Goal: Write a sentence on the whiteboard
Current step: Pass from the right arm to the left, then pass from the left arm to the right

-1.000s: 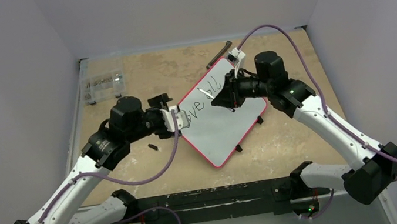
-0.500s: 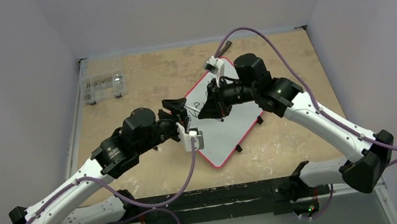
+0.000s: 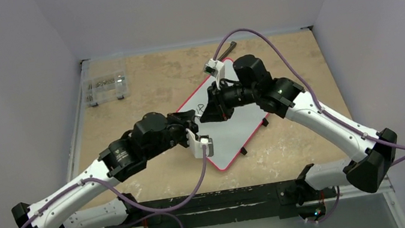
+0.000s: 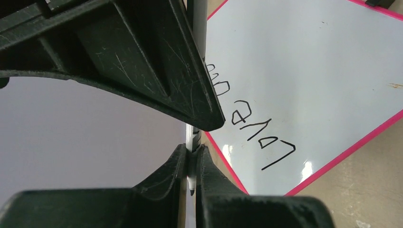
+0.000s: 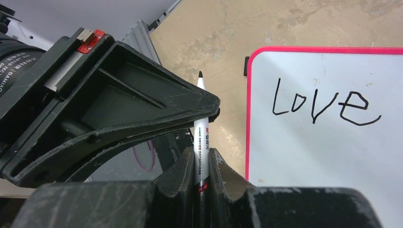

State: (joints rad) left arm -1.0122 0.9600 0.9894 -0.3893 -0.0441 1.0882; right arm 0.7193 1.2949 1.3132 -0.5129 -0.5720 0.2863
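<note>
The whiteboard [image 3: 239, 130] lies tilted like a diamond at mid-table, white with a pink rim [image 5: 247, 114]. Part of the sentence is on it in black: "Love all" [image 4: 256, 128] in the left wrist view, "Love" [image 5: 323, 107] in the right wrist view. Both grippers meet above the board's left corner. My right gripper [image 3: 215, 111] [image 5: 201, 161] is shut on the barrel of a white marker [image 5: 201, 128], black tip pointing away. My left gripper [image 3: 191, 117] [image 4: 191, 159] is shut on the same marker [image 4: 192, 140] near its tip. From above the arms hide most of the writing.
A clear box of small parts [image 3: 104, 87] stands at the back left. A dark rod [image 3: 225, 50] lies behind the board's far corner. Small black clips [image 3: 243, 151] stick out under the board's near right edge. Grey walls enclose the table on three sides.
My left gripper swung from the board's left edge toward the right gripper and closed on the marker. The right gripper moved left off the written line, carrying the marker.
</note>
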